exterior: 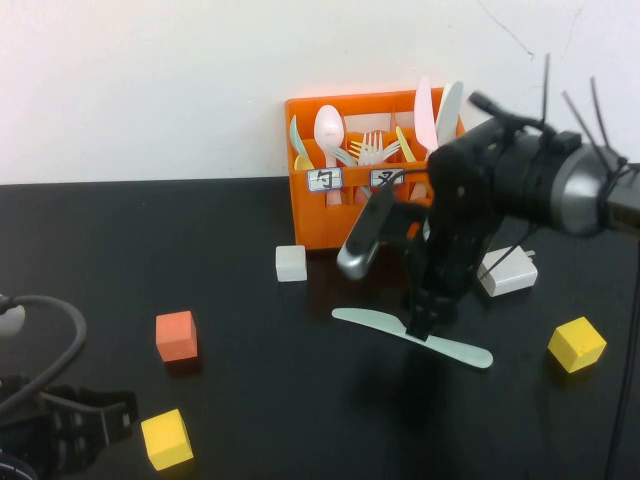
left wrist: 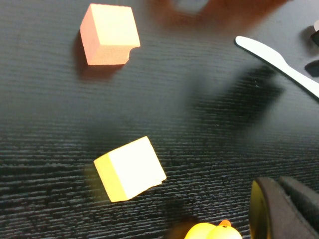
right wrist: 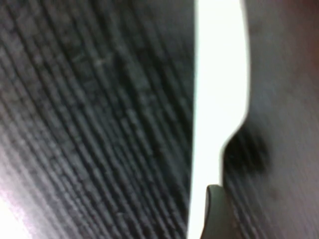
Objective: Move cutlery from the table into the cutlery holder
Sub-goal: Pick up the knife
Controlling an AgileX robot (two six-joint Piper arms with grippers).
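The pale grey-green knife (exterior: pixel 410 336) is lying flat on the glossy black bench (exterior: pixel 250 400), in front of the orange cutlery holder (exterior: pixel 345 215) and a little to its right, with its blade tip pointing to the robot's left and its rounded handle end to the right. The right gripper (exterior: pixel 422 325) is reaching down towards the middle of the knife; how wide it is standing, and whether it is actually clasping the knife, cannot be told from these views. In the right wrist view the knife (right wrist: pixel 219 99) is filling the frame close up, with one dark fingertip (right wrist: pixel 217 209) showing above its edge.

The holder is sitting at the back of the bench by the wall, already crowded with spoons, forks and knives, among them a pink knife (exterior: pixel 425 112) standing upright. A white block (exterior: pixel 291 263) is resting near the holder's front left corner, and a white adapter (exterior: pixel 508 272) is lying just right of the arm. A yellow cube (exterior: pixel 576 344) is sitting beyond the knife's handle end, apart from it.

The left gripper (exterior: pixel 70 425) is raised at the near left corner, well apart from the knife; it is closed. An orange cube (exterior: pixel 176 335) and a second yellow cube (exterior: pixel 166 438) are sitting near it.
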